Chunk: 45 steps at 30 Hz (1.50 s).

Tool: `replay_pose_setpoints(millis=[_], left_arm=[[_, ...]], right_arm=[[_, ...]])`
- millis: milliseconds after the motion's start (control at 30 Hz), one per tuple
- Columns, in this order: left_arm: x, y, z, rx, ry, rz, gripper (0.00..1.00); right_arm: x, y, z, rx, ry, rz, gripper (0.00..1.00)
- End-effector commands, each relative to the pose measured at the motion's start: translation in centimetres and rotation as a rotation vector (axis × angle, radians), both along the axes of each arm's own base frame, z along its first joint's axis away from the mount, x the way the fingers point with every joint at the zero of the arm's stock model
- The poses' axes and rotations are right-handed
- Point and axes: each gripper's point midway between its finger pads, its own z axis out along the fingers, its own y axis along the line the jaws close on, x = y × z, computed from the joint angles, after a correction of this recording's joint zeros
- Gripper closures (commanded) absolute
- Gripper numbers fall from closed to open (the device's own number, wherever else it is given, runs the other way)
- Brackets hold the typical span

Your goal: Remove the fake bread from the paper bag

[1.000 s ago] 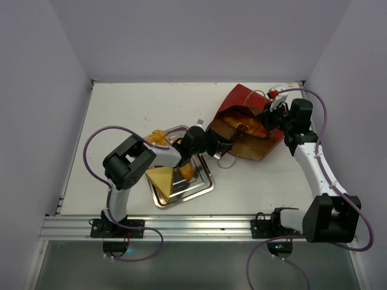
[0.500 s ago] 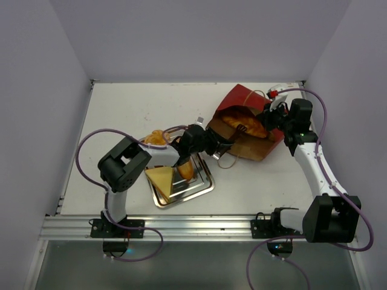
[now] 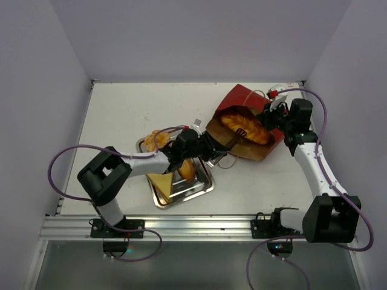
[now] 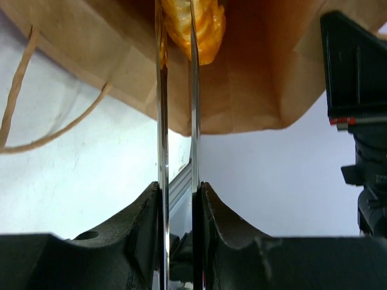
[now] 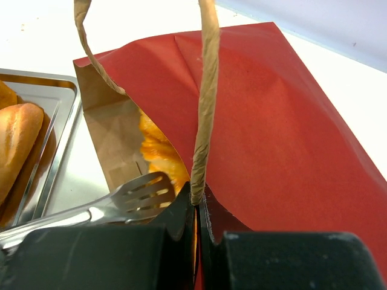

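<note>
Red paper bag [image 3: 239, 99] lying on the bench [image 3: 121, 115], bread inside

The bag is dark red outside and brown inside, and a shiny golden braided loaf [image 3: 245, 128] sits in its open mouth. The left tool [image 4: 179, 199] squeezes metal tongs [image 4: 162, 121] that reach the loaf. The right tool [image 5: 196, 208] is pinched closed on the bag's string handle [image 5: 205, 90].

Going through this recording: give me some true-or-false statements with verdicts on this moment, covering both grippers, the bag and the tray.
1. The right gripper pinches the string handle of the paper bag. True.
2. The bag is empty. False: a golden bread piece lies inside.
3. The left gripper holds metal tongs. True.
4. The tray carries no bread. False: a yellow wedge and other pieces lie on it.
</note>
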Motion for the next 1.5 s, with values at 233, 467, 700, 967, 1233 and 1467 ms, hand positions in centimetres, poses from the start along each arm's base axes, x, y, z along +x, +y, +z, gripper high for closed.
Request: replay_pose_setpoints(millis=[233,467,700,967,1233,1467], left_arm=[[-3.4,1.9,3.5,-0.008,-0.118,-0.013,1.00],[-5.2,3.1,4.5,0.046,-0.176,-0.021,1.00],[-6.5,5.0,4.5,0.078,-0.190,-0.012,1.00],[-8.3,6.6,5.4,0.112,-0.225,-0.060,1.00],[-9.8,8.0,6.8,0.153,-0.266,-0.119,1.00],[-12.1,9.8,7.0,0.201,-0.259,-0.189,1.00]], right_arm=[[0.0,0.2,1.0,0.008,-0.029,0.013,1.00],[0.0,0.1,1.0,0.006,-0.030,0.010,1.00],[0.0,0.1,1.0,0.009,-0.030,0.011,1.00],[0.0,0.1,1.0,0.009,-0.029,0.009,1.00],[0.0,0.1,1.1,0.010,-0.030,0.007,1.00],[0.0,0.1,1.1,0.010,-0.030,0.007,1.00]])
